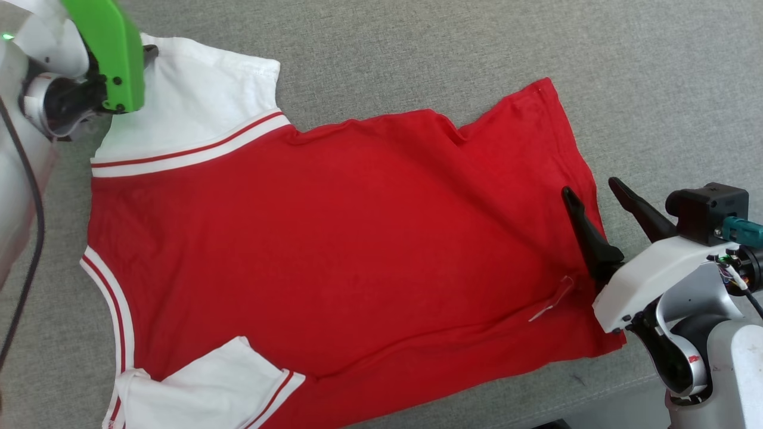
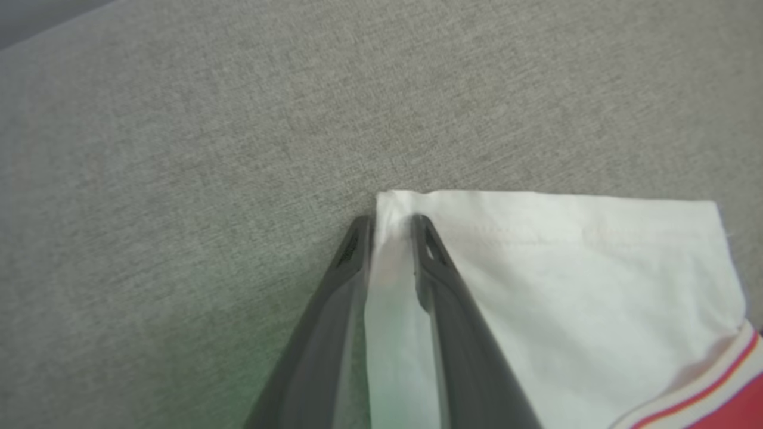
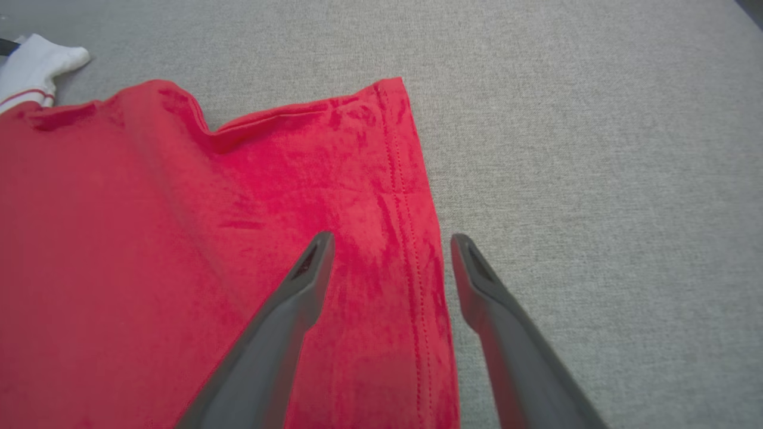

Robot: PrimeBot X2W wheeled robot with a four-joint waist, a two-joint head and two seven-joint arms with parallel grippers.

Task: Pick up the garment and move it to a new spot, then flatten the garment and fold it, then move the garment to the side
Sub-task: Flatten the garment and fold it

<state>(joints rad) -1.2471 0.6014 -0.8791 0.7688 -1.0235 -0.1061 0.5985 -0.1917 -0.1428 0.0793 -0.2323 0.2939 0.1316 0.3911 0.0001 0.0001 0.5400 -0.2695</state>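
Left wrist view: garment sleeve between jaws

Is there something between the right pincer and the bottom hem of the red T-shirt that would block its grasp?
Nothing visible does. The open right pincer straddles the hem of the red T-shirt: one finger is over the red cloth, the other over the bare grey fabric surface.
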